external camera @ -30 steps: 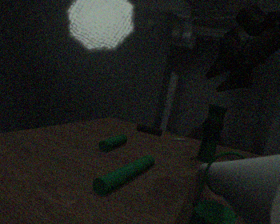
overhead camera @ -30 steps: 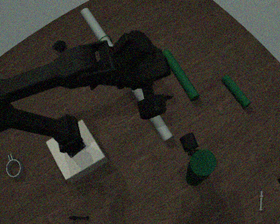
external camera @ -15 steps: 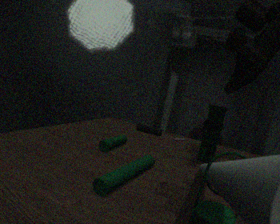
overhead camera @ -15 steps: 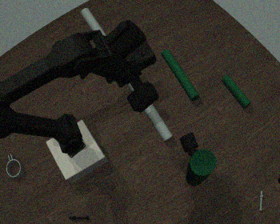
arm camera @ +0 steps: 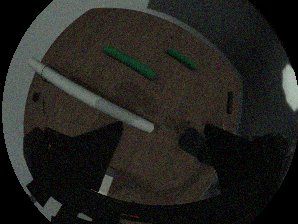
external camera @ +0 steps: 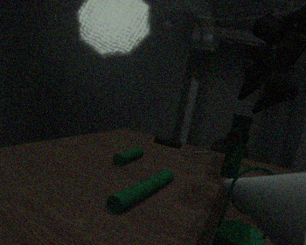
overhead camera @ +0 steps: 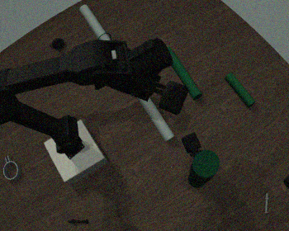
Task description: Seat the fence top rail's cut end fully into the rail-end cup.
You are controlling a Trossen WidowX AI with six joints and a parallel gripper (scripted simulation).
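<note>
The top and wrist views show the long white rail short of the dark end cup; the black fingers stand spread, empty, over the brown wooden worktop.

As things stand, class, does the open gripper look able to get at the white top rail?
Probably yes. The gripper is open and empty, hovering over the middle of the white rail. The wrist view shows the rail bare ahead of the fingers, with nothing lying across it.
</note>
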